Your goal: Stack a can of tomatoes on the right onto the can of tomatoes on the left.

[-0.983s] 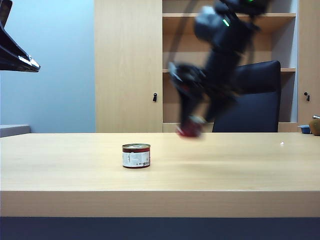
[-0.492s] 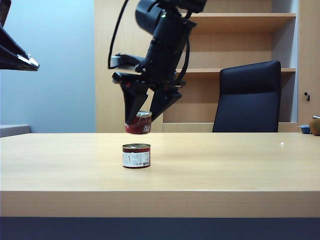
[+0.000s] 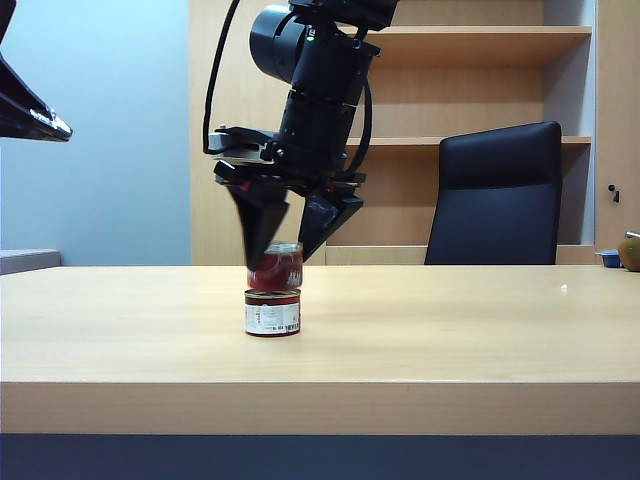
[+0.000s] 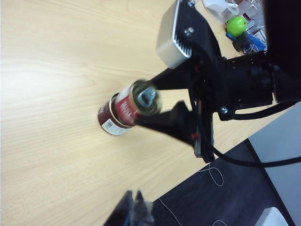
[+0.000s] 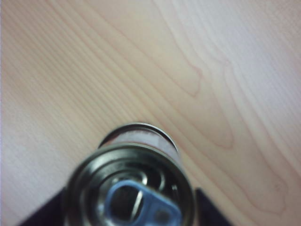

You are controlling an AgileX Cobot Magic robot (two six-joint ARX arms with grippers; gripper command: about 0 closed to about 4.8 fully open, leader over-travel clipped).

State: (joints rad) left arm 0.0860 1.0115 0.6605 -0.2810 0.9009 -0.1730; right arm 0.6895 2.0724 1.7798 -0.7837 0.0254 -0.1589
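A red can of tomatoes (image 3: 276, 266) rests slightly tilted on top of a second can of tomatoes (image 3: 272, 312) with a white label, left of the table's middle. My right gripper (image 3: 281, 258) hangs above them, pointing down, its two black fingers against the upper can's sides. In the left wrist view the upper can (image 4: 134, 103) is blurred and covers part of the lower can (image 4: 109, 123). The right wrist view shows the upper can's pull-tab lid (image 5: 129, 188) close up, with the lower can's rim (image 5: 141, 132) behind it. My left gripper (image 4: 136, 207) is shut and empty, raised at the far left (image 3: 35, 115).
A black office chair (image 3: 495, 195) and wooden shelves stand behind the table. Small items (image 3: 625, 252) sit at the table's far right, among them a green ball (image 4: 236, 26). The table's near edge (image 3: 320, 405) runs below the cans.
My right arm swung from right to left with the red can, then lowered it onto the white-labelled can. The left arm stayed put.
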